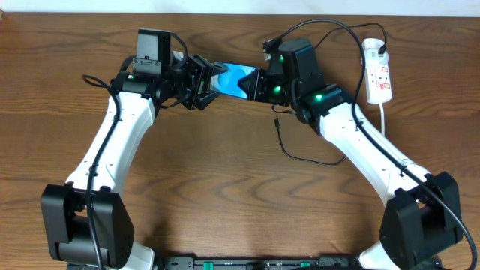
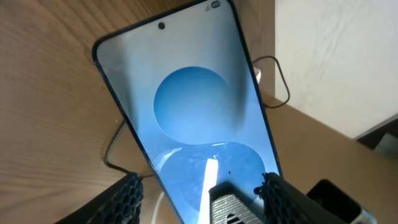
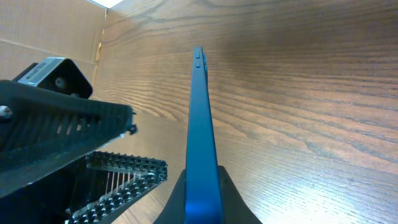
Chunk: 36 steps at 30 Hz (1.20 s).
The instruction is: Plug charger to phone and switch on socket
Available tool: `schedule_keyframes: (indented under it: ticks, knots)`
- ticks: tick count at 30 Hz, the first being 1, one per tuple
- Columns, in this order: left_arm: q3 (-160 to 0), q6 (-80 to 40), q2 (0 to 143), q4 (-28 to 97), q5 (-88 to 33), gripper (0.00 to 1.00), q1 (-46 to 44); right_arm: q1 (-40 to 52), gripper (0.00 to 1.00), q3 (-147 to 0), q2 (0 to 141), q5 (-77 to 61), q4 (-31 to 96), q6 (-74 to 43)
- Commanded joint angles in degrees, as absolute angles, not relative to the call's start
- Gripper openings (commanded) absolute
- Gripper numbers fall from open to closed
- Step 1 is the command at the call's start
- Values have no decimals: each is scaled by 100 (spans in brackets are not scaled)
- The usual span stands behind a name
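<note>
The phone (image 1: 229, 77), blue screen lit, is held up off the table between my two grippers. My right gripper (image 1: 255, 84) is shut on its right end; the right wrist view shows the phone's thin edge (image 3: 200, 124) clamped between the jaws (image 3: 202, 186). My left gripper (image 1: 201, 84) is open around the phone's left end; in the left wrist view its fingers (image 2: 202, 186) stand on either side of the screen (image 2: 193, 106), the left finger clear of the edge. The charger cable (image 1: 289, 154) lies on the table, its connector tip (image 1: 276, 120) free below the right gripper. The white socket (image 1: 380, 79) lies at the far right.
The charger's black plug (image 1: 373, 46) sits at the socket's top end, and the cable runs under the right arm. The socket's thick white cord (image 1: 383, 120) runs down toward the front. A loop of black cable (image 2: 281, 84) shows behind the phone.
</note>
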<state>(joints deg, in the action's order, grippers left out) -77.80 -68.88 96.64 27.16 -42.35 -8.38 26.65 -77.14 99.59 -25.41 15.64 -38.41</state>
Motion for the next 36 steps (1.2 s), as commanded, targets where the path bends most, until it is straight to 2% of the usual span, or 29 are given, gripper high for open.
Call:
schedule_keyframes:
  ticks: [1,8,17,18,20,27,34,36]
  knots:
    - [-7802,-6661,9531,2727,-4331,67,-845,2589,1,-7791,9732,-2757,1518,-3846]
    - [-7802,-6287,9531,2679,-4333,69,-845,2484,1,-7791,9653,-2770,1555,-3769]
    - [-7802,-5205,9531,2416,-4370,68,-836,2180,1,-7791,8978,-2751,2078,-3356]
    - [-7802,-5122,9531,2405,-4447,76,-836,2141,1,-7791,8882,-2727,2158,-3347]
    - [-7802,-5098,9531,2331,-4460,81,-838,2040,1,-7791,8698,-2720,2324,-3336]
    - [-7802,-4493,9531,1435,-5072,82,-838,1802,1,-7791,8289,-2860,2663,-3494]
    - [-7802,-4556,9531,711,-5524,83,-838,1793,1,-7789,8261,-2915,2412,-4160]
    - [-7802,-4635,9535,714,-5522,88,-838,1791,1,-7789,8261,-2956,2235,-4331]
